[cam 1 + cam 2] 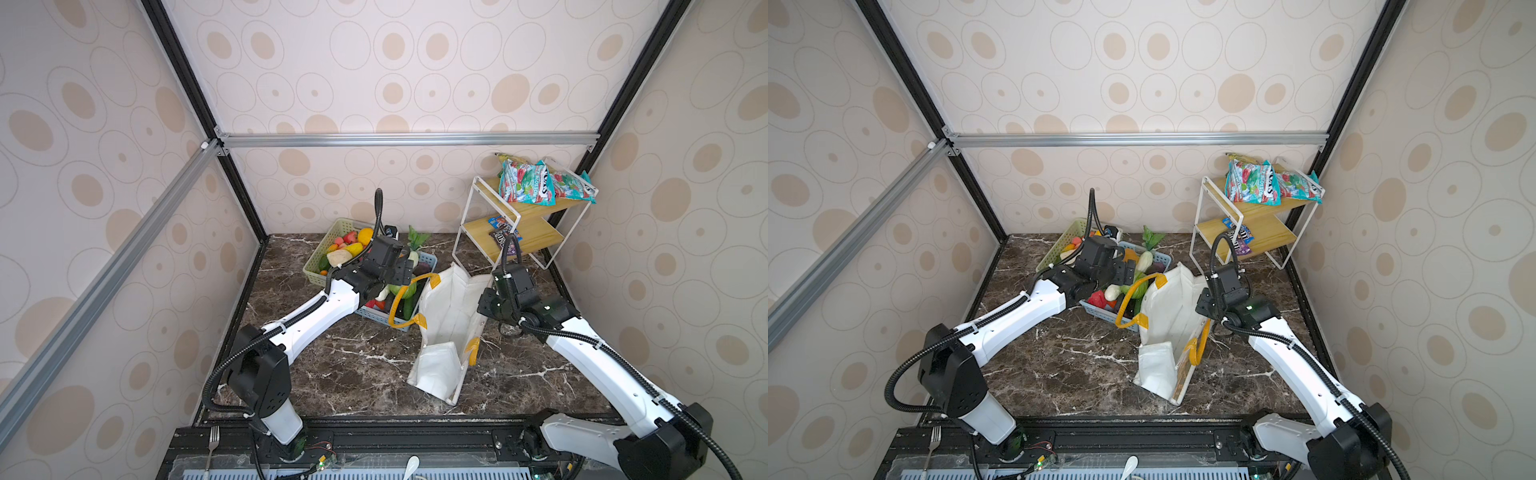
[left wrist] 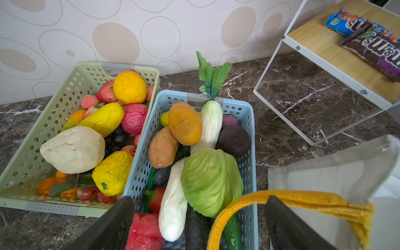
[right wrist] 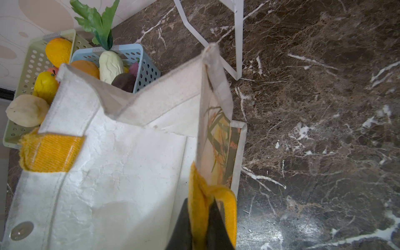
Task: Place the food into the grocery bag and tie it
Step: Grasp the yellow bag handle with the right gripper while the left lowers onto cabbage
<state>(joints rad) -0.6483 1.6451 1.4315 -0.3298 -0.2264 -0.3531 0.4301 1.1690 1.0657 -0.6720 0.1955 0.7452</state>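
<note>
left hand [image 2: 198,201] spread wide over light blue basket [image 2: 246,112], grasping nothing | right hand [image 3: 199,203] clenched on yellow handle [image 3: 229,205] of grocery bag [image 1: 444,316] | bag open on counter [image 1: 353,365] beside that basket, other handle [image 2: 259,194] looped over it | cabbage [image 2: 211,179], leafy radish [image 2: 211,123] lie in the basket

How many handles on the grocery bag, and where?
2. One handle arches over the light blue basket, by the open left pincer; the other handle is pinched in the shut right pincer. Neither is hidden.
</note>
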